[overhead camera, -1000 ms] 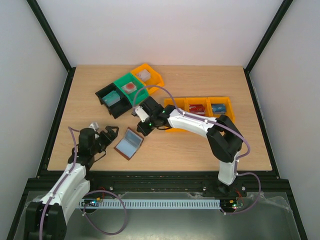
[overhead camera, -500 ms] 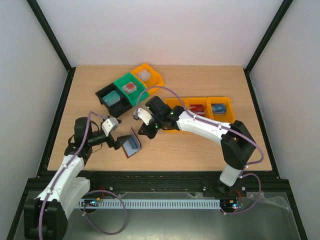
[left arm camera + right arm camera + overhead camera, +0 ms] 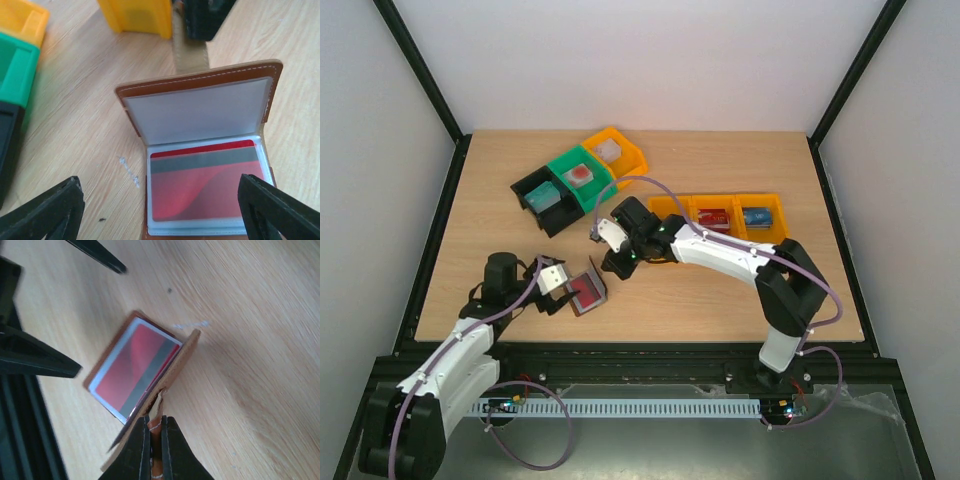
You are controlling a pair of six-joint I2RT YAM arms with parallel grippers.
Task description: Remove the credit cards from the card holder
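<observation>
Worktop (image 3: 740, 290) is seen from above, with both arms reached toward its near left part; the card holder (image 3: 572, 297) is laid open just ahead of the left claw (image 3: 558, 285), whose fingers are spread wide and closed on nothing; a red credit card (image 3: 587, 291) is shown in the half nearest that claw. The right claw (image 3: 607, 263) is set at the far edge of the card holder; its grip cannot be made out from this height. A black bin (image 3: 542, 202), a green bin (image 3: 578, 178) and an orange bin (image 3: 613, 150) are ranged well beyond both claws; three yellow bins (image 3: 720, 215) are placed beside the right arm.

From the left wrist, the card holder is found between the left claw's parted fingers (image 3: 55, 210), with bare worktop at each side; no finger is seen touching the leather. The red credit card, crossed by a grey stripe, is tucked in a clear sleeve midway between the fingertips; the pale far half is raised upright, and the snap tab (image 3: 190, 55) is stretched beyond it into the right claw.

From the right wrist, the right claw is seen clamped shut on the snap tab; the card holder is spread just ahead of it, and the left claw's dark fingers are seen further off.
</observation>
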